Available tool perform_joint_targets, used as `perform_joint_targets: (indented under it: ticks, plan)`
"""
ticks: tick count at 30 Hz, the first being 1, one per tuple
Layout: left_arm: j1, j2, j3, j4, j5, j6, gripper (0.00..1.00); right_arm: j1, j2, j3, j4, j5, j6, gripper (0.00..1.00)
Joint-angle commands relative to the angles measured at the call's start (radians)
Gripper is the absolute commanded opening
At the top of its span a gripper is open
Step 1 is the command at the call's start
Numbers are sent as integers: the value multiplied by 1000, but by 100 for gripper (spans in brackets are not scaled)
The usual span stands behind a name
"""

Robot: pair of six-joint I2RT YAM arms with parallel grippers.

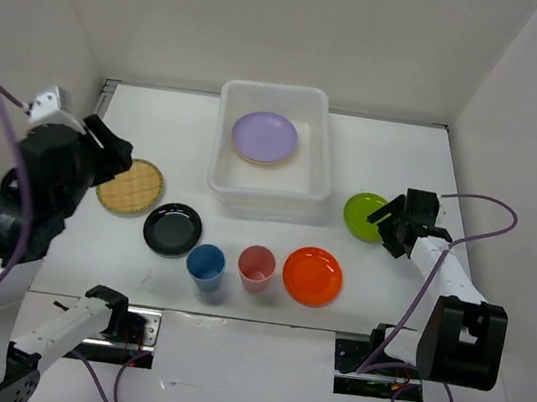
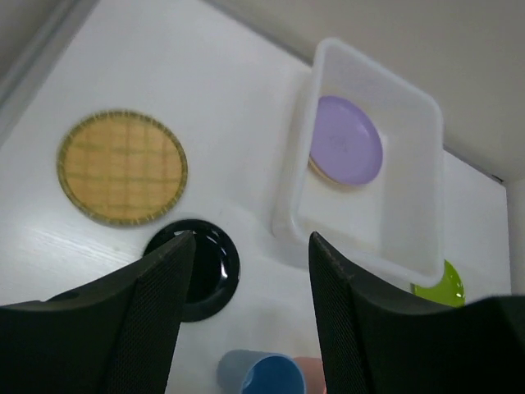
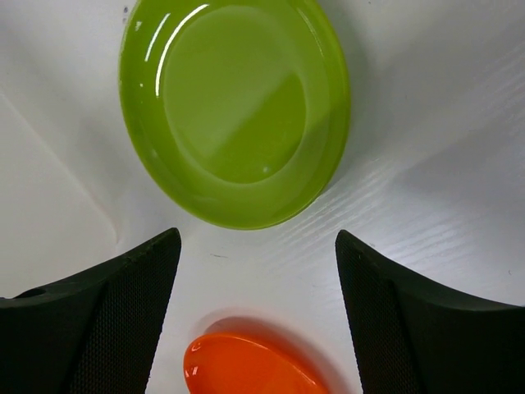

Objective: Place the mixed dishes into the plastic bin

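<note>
Fingers [image 3: 123, 312] of the right gripper [image 3: 256, 246] stand wide and empty, poised just short of the lime green plate [image 3: 234, 107], which lies flat on the table [image 1: 364, 306] to the right of the plastic bin [image 1: 268, 201]. Also parted with nothing between its fingers, the left gripper [image 2: 252, 246] hangs high over the table's left side, tilted down toward the glossy black plate [image 1: 172, 228] and the tan woven-patterned plate [image 1: 130, 186]. Along the near row sit the blue cup [image 1: 205, 264], the pink-red cup [image 1: 257, 266] and the bright orange plate [image 1: 312, 274]. Farther back, the lilac plate [image 1: 264, 137] rests inside the bin, with the peach plate [image 2: 324, 174] peeking out beneath it. The lime plate looks light, stiff and glossy, so probably slippery. Its raised rim, pinched at the near edge, seems the surest hold. The right arm reaches low, its forearm stretched forward and left from its base.
</note>
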Motion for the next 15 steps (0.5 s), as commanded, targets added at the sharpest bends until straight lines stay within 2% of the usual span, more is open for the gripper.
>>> perform_joint_targets:
  ticks: [1,2,3,5,7,13,15]
  plan:
    - [18,-32,-284,114,-12,-189,65,-7,-64,55,26,-7,-55,81]
    - [18,-74,-428,186,32,-238,65,-7,-90,66,17,-7,-55,81]
    - [27,-161,-491,215,41,-352,65,-7,-101,77,5,-7,-65,82]
    - [36,-276,-637,278,42,-456,64,-7,-141,87,-4,-22,-76,82]
    - [37,-313,-697,323,51,-546,64,-7,-173,87,-4,-52,-85,82]
    - [37,-387,-840,383,71,-691,67,45,-186,86,6,-83,-85,83]
    - [37,-415,-868,383,17,-717,67,45,-186,86,15,-111,-85,83]
